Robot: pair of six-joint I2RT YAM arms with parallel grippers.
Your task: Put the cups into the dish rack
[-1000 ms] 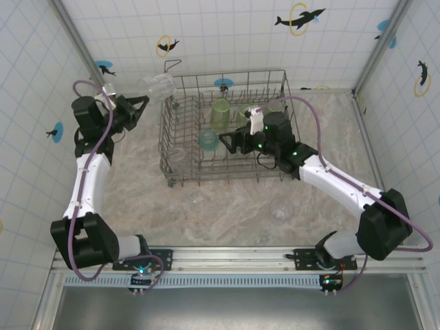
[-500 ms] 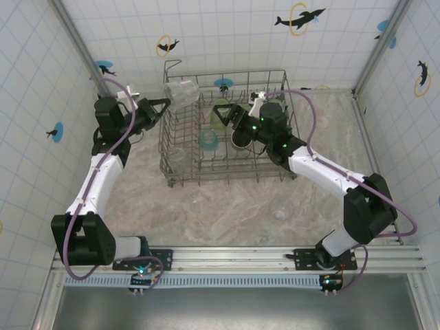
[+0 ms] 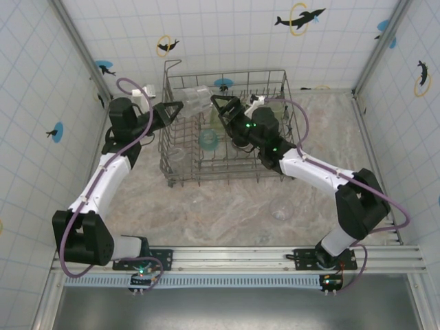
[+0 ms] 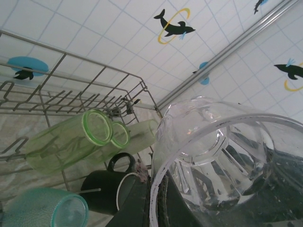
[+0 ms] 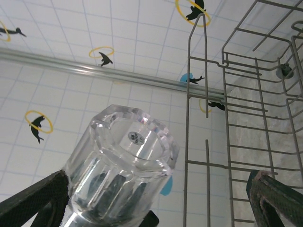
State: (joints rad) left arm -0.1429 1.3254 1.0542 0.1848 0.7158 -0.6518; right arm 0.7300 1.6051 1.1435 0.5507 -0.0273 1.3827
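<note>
So the dish rack (image 3: 275, 172) is already partly loaded. In the left wrist view, two translucent green tumblers (image 4: 71, 144) stand upside down next to each other with their bases toward the camera. A black mug (image 4: 106, 187) is just below them, also upside down, and a teal cup (image 4: 47, 208) is down in the corner. From the top there also looks to be a clear cup (image 3: 177, 154) in the near-left part of the rack, but it's faint. The left gripper (image 3: 172, 110) is clamped on the rim of a clear faceted glass (image 3: 194, 95), holding it sideways in the air over the rack's far-left corner. The right gripper (image 3: 221, 108) is spread wide open right at the base end of that glass, not touching it as far as I can tell. There's a tiny round sticker (image 5: 136, 138) on the glass's base, with print too small to read. One more clear cup (image 3: 282, 208) sits out on the table (image 3: 227, 206) in front of the rack, well apart from it.
</note>
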